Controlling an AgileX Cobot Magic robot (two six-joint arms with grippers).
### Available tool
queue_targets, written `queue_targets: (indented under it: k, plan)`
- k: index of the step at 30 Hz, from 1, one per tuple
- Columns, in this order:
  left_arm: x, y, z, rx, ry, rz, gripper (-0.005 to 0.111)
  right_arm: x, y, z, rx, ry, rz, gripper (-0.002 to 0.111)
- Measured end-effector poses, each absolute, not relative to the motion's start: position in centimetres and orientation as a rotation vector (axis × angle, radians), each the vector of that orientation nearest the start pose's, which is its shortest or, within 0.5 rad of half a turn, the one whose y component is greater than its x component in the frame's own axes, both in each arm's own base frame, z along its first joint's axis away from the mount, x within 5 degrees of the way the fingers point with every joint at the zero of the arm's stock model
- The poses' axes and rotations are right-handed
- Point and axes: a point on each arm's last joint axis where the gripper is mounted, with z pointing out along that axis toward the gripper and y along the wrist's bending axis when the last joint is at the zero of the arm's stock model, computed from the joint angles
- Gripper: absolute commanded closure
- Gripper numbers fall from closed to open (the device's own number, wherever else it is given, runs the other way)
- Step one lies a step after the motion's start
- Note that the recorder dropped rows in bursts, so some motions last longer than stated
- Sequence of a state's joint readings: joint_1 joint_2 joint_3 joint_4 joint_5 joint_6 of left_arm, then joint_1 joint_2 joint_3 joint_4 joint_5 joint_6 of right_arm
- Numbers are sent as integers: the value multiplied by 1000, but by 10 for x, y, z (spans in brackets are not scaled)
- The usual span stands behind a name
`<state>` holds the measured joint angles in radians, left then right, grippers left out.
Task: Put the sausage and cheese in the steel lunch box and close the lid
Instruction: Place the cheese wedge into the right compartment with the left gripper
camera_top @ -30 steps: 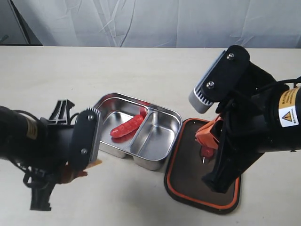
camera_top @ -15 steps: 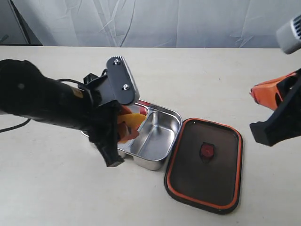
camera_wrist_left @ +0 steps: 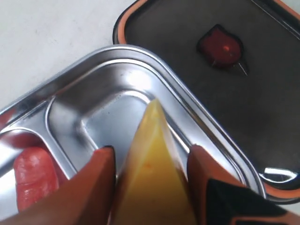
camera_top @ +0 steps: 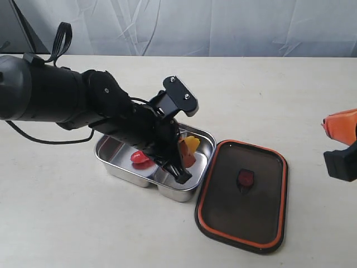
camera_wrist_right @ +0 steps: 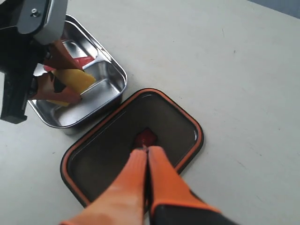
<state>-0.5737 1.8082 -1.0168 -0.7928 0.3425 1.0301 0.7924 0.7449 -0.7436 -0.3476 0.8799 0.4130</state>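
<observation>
The steel lunch box (camera_top: 109,163) stands open in mid-table, and the red sausage (camera_top: 139,158) lies in its left compartment. My left gripper (camera_wrist_left: 150,149) is shut on the pale-yellow cheese (camera_wrist_left: 157,178), holding it point-down over the empty compartment beside the lid; the cheese (camera_top: 189,145) shows there in the exterior view too. The dark lid (camera_top: 234,215) lies orange-rim up on the table right of the box, with its valve (camera_top: 245,177) at centre. My right gripper (camera_wrist_right: 146,151) is shut on nothing, raised to the right of the lid (camera_wrist_right: 108,150), and shows as an orange tip at the exterior view's right edge.
The left arm (camera_top: 61,103) stretches across from the left and covers the box's far rim. A cable (camera_top: 33,139) hangs from the left arm at the left. A grey cloth backdrop (camera_top: 195,25) hangs behind the beige table (camera_top: 83,229).
My left arm has carried the cheese rightward, from over the box's left half to over the compartment beside the lid. The right arm has drawn back toward the right edge.
</observation>
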Motion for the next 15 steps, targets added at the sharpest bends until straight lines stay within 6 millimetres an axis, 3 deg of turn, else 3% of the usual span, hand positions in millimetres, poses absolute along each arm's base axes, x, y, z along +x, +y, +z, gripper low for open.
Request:
queue_targets:
  k: [1,4,6,9,15]
  plan:
    - [292,-215,171,1117,2272,-432,97,108,76,325,-560,2242,192,108]
    - [292,-215,172,1103,2273,-441,68,108,76,325,-557,2243,194,108]
    - [291,-216,172,1110,2278,-450,58,108,75,325,-552,2248,193,108]
    - [290,-216,172,1117,2283,-458,50,108,75,325,-537,2252,200,108]
    - [289,-216,171,1133,2292,-477,44,108,75,325,-475,2268,228,108]
